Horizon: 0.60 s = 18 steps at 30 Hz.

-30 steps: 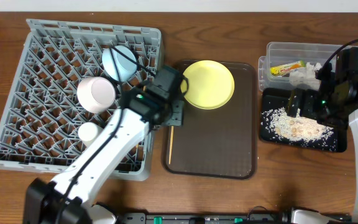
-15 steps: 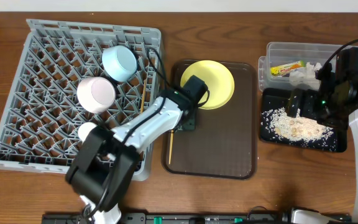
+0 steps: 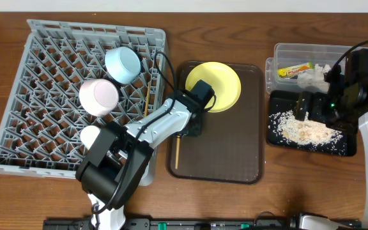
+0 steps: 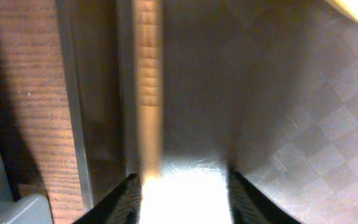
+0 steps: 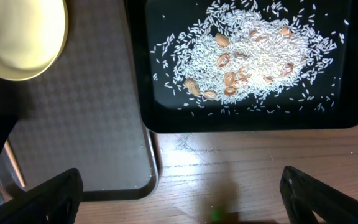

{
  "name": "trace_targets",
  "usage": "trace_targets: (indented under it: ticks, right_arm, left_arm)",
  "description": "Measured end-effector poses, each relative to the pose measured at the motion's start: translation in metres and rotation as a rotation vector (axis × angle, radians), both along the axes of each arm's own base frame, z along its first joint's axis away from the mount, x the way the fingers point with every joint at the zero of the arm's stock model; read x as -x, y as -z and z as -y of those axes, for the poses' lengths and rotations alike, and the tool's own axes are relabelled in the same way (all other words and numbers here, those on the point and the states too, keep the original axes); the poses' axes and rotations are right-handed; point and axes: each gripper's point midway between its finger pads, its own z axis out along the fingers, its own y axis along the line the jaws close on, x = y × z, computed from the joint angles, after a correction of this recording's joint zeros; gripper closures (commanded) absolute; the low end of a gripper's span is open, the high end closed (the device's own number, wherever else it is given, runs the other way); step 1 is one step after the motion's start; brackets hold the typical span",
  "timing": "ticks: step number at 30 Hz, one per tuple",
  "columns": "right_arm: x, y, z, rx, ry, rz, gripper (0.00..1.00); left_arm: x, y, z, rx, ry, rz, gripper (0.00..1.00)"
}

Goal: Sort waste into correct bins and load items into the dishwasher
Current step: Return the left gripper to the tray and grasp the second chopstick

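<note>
— Where is the thin wooden chopstick (image 4: 148, 81) found relative to the left gripper (image 4: 185, 196)?

— It is seen lying flat on the large dark brown serving tray (image 4: 278, 124), close along the tray's left rim. Its end is taken in between the spread fingers (image 4: 124, 200), just beside the left-hand one in the wrist view, and it is not pinched. (The view is blurred, so contact cannot be judged.)

— And the right gripper (image 5: 180, 180)?

— Its fingers (image 5: 48, 196) are held wide apart with nothing between them, by the shallow black rectangular tray (image 3: 345, 148).

— What is held in the containers?

— Loose white-beige rice-like scraps (image 5: 253, 53) are heaped in the black tray. A yellow-green-orange snack wrapper (image 3: 297, 69) and a crumpled white paper napkin (image 3: 315, 76) are kept in the clear rectangular plastic tub (image 3: 299, 49). In the large square grey plastic dish rack (image 3: 43, 76) a light blue bowl (image 3: 123, 64), a pale pink-white bowl (image 3: 99, 96) and a small white cup (image 3: 91, 135) are placed, and a second chopstick (image 3: 147, 97) is laid near its right edge. The round yellow plate (image 3: 214, 85) is set on the brown serving tray, just beyond the left gripper.
</note>
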Motion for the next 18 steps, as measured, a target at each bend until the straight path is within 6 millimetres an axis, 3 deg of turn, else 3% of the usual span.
trace_targets:
  ticks: [6, 8, 18]
  right_arm:
    - [0.000, 0.000, 0.000, 0.000, 0.000, 0.000, 0.01]
    - [0.001, 0.000, 0.000, 0.000, 0.000, -0.002, 0.01]
    - [0.002, 0.000, 0.000, -0.001, 0.000, -0.007, 0.01]
  left_arm:
    - [0.004, 0.001, 0.005, 0.029, 0.001, -0.025, 0.81]
    - [0.006, 0.001, 0.006, 0.037, -0.002, -0.034, 0.92]
    - [0.013, 0.001, 0.003, 0.029, 0.006, -0.067, 0.94]
